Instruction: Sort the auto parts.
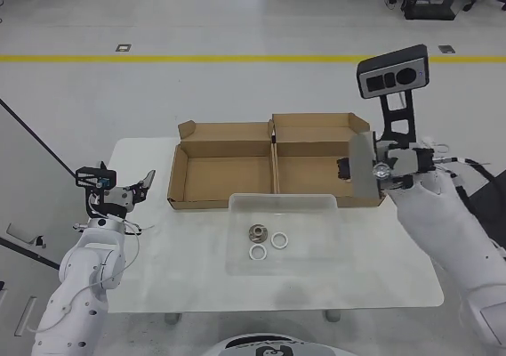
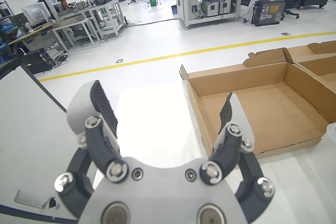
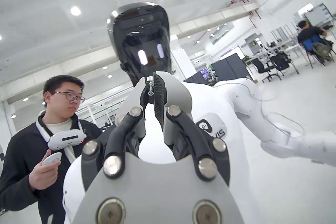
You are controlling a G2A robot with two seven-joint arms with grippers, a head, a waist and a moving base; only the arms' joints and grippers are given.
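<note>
Jaws spread wide are shown on the left gripper point(image 2: 164, 95) beside the left cardboard box point(image 1: 221, 178). A metal hub point(image 1: 255, 234) and two white rings point(image 1: 280, 239) are kept in the clear tray point(image 1: 284, 201). A small threaded metal part point(image 3: 150, 86) is clamped in the raised right gripper point(image 3: 151, 80).

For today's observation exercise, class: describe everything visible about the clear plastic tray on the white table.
The clear plastic tray is rectangular, shallow and see-through. It lies flat on the white table, just in front of two open brown cardboard boxes. Inside lie one dark grey metal round part and two white rings.
</note>
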